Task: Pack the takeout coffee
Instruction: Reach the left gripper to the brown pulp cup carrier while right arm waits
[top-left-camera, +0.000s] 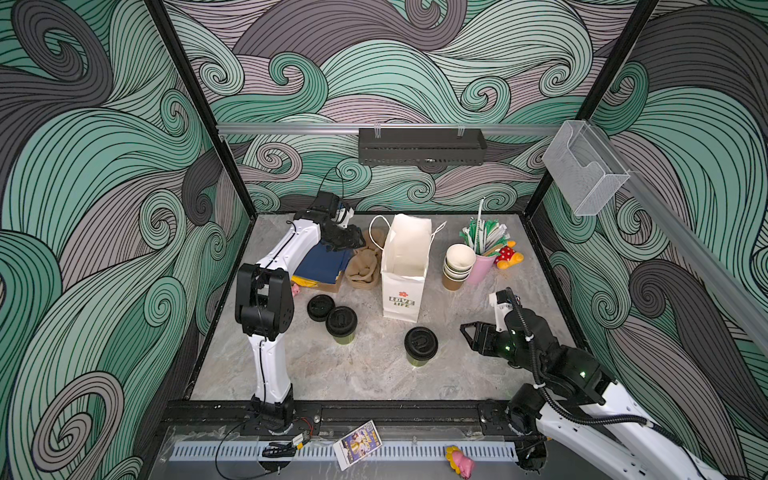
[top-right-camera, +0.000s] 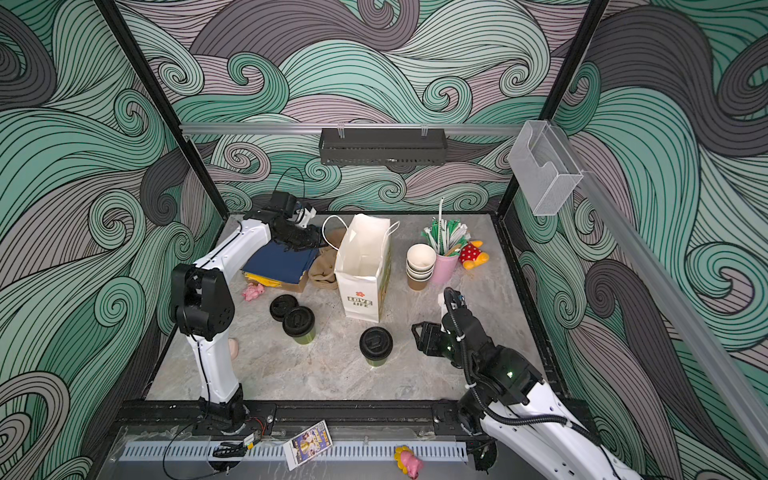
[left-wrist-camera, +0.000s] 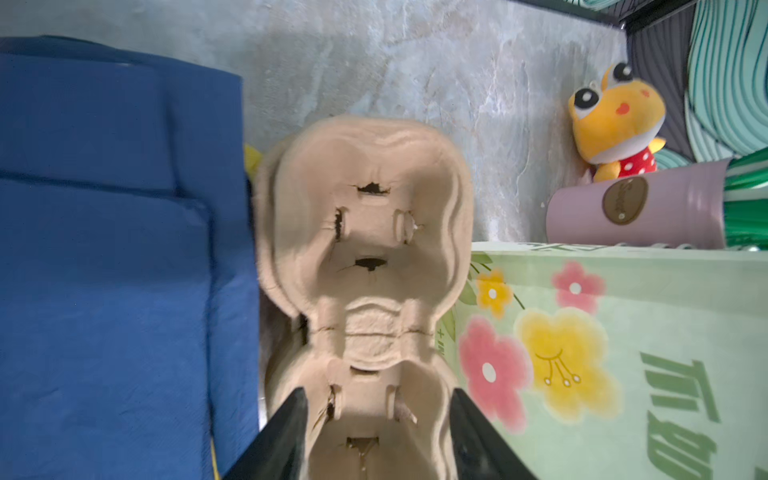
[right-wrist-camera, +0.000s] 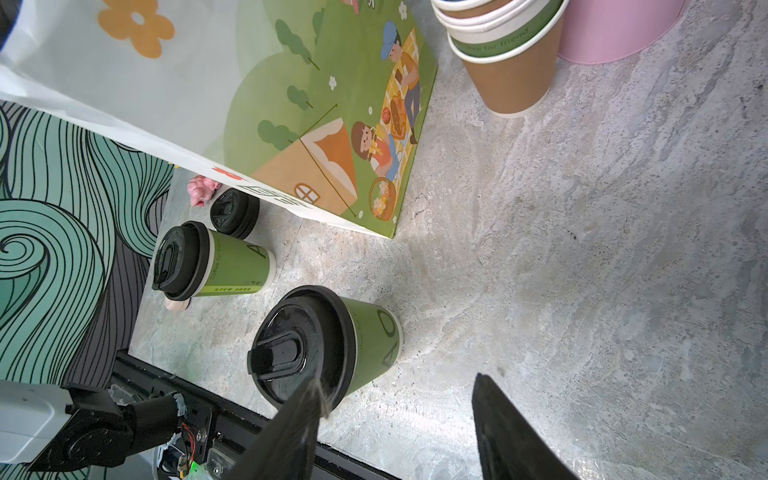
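Two green takeout coffee cups with black sip lids stand on the table: one (top-left-camera: 420, 345) in front of the white paper bag (top-left-camera: 405, 266), the other (top-left-camera: 340, 325) further left. In the right wrist view the nearer cup (right-wrist-camera: 365, 345) lies just beside one fingertip. My right gripper (top-left-camera: 468, 334) (right-wrist-camera: 399, 380) is open and empty, a little right of that cup. My left gripper (top-left-camera: 358, 243) (left-wrist-camera: 379, 390) is at the back, left of the bag, open above the brown pulp carriers (left-wrist-camera: 365, 232).
A stack of loose black lids (top-left-camera: 320, 307) sits behind the left cup. Right of the bag stand nested empty cups (top-left-camera: 457, 266), a pink cup of straws (top-left-camera: 482, 266) and a plush toy (top-left-camera: 509, 255). Folded blue cloth (top-left-camera: 324, 264) lies left of the carriers.
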